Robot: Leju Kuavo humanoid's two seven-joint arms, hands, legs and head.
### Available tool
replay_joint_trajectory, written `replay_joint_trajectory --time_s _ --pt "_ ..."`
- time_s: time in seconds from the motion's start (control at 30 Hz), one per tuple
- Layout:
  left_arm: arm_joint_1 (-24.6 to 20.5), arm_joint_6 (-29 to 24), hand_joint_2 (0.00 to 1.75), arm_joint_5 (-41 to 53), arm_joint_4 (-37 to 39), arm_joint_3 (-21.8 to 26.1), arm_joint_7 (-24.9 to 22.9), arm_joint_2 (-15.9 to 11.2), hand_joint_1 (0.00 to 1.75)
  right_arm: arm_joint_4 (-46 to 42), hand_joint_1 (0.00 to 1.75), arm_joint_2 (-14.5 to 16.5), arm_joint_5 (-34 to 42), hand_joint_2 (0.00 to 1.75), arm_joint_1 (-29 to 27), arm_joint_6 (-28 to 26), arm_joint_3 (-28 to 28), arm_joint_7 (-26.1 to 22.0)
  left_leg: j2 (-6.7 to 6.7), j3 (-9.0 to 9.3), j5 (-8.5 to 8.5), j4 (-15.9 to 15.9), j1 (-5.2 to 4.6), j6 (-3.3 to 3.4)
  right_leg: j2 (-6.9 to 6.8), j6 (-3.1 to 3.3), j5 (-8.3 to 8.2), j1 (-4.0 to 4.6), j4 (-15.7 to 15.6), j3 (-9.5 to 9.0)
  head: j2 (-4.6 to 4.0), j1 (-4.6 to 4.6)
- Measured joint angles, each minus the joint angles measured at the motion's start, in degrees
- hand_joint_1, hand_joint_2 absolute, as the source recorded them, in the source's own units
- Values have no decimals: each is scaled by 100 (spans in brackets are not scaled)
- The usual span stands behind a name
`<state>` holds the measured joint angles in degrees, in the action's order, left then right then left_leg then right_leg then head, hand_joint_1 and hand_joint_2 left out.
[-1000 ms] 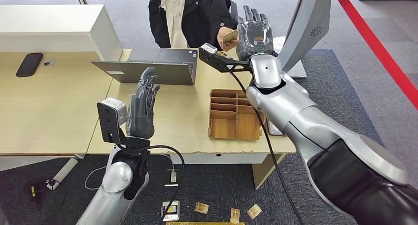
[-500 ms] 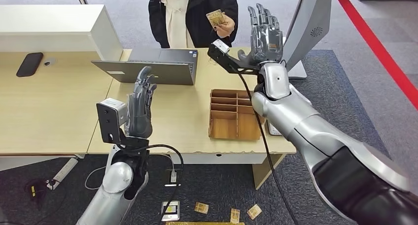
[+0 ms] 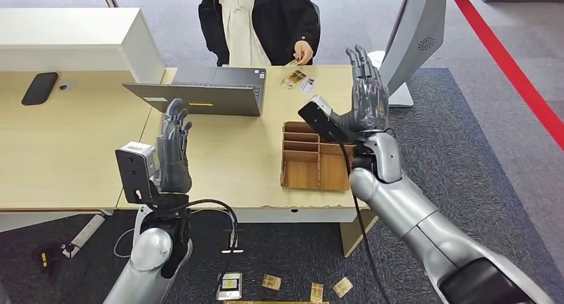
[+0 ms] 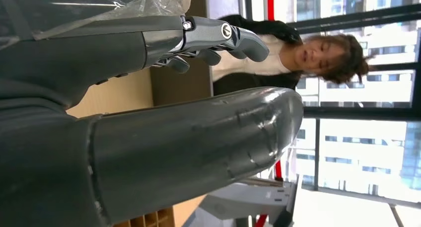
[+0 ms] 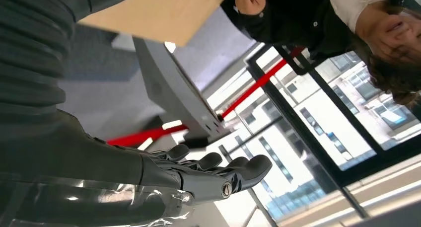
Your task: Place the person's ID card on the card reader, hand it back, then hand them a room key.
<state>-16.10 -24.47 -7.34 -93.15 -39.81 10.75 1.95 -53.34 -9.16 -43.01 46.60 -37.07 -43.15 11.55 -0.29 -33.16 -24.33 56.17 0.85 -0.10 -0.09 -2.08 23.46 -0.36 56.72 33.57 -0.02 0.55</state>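
Observation:
My right hand (image 3: 364,96) is raised over the desk's right side, fingers spread and pointing up, holding nothing. The right wrist view shows the same hand (image 5: 198,175) with straight, empty fingers. Two cards (image 3: 297,80), one tan and one white, lie on the desk's far edge, just under the person's hand (image 3: 304,51). The person (image 3: 259,18) in a dark jacket stands behind the desk. My left hand (image 3: 173,152) is upright near the desk's front edge, fingers apart and empty; it also appears in the left wrist view (image 4: 198,36).
A wooden compartment tray (image 3: 315,164) sits below my right hand. An open laptop (image 3: 206,90) stands centre back, a grey monitor (image 3: 416,31) at the right. A black phone (image 3: 40,86) lies far left. Several cards (image 3: 269,281) lie on the floor under the desk (image 3: 66,151).
My right hand has drawn back from the person toward me, empty. The person took the tan card and brought a hand down to the desk's far edge. My left hand sank slightly leftward.

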Motion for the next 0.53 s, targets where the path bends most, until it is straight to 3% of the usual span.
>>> replay_joint_trajectory --time_s 0.17,0.33,0.53 --pt "406 -322 0 88 -211 173 -53 -175 0 -1822 0 -27 508 175 -1673 -3 1090 -784 -16 6 -16 -3 2 -4 -22 0 27 3 0 -16 0 1" --pt "693 -633 0 112 -395 340 -60 -371 0 -2943 0 348 1865 175 -3288 -1 1710 -1993 -14 14 -30 -4 2 -5 -21 8 43 4 0 -21 0 0" --pt "813 -833 0 83 -549 427 -190 -551 0 -3490 0 725 2866 175 -4087 6 1979 -2559 -3 18 -31 -6 2 -5 -19 15 48 4 0 -21 0 2"
